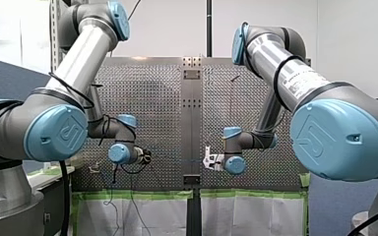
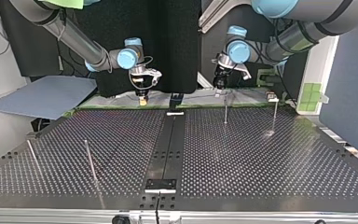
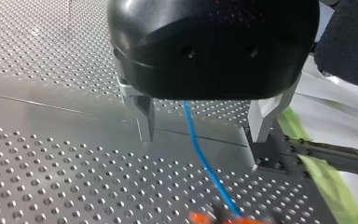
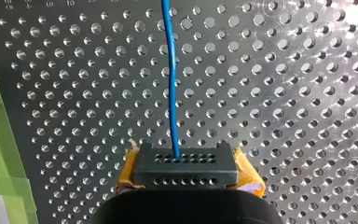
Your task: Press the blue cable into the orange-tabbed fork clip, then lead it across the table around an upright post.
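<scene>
The blue cable (image 3: 205, 161) runs slack in a gentle bend from the orange clip (image 3: 223, 218), and my right claw (image 4: 186, 170) grips it; my left claw (image 3: 203, 136) straddles it open, poised to press.

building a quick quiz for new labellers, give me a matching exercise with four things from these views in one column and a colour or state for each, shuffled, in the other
Things:
1. cable
2. clip
3. tape
4. left gripper

Colour or state:
A. green
B. open, straddling the cable
C. blue
D. orange tabs

Pairs: 1-C; 2-D; 3-A; 4-B
</scene>
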Tool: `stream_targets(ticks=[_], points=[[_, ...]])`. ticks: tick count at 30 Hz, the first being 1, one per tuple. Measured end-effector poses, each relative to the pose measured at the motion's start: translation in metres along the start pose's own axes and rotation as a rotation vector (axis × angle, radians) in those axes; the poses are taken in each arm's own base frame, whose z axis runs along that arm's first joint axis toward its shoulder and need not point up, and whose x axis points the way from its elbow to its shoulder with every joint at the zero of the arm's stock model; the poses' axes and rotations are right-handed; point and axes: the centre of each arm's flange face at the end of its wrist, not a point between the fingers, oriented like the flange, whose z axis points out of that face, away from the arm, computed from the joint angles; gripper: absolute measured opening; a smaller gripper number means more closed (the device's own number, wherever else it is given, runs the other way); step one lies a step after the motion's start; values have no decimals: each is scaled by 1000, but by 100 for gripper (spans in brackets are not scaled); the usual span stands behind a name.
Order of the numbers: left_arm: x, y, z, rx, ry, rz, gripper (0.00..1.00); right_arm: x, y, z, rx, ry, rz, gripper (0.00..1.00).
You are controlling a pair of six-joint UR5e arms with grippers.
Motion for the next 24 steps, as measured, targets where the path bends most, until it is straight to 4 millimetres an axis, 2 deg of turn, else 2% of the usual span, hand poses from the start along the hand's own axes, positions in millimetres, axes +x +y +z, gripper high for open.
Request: stream_targets(ticks=[7, 11, 18, 24], points=[[-13, -27, 15, -2, -13, 11, 100, 0, 0, 0, 1, -5, -2, 0], [-13, -37, 19, -13, -17, 17, 100, 0, 0, -1, 1, -6, -2, 0], [-11, -32, 24, -79, -19, 16, 100, -1, -1, -1, 1, -10, -2, 0], [3, -24, 33, -146, -2, 19, 100, -2, -1, -2, 2, -13, -2, 0]])
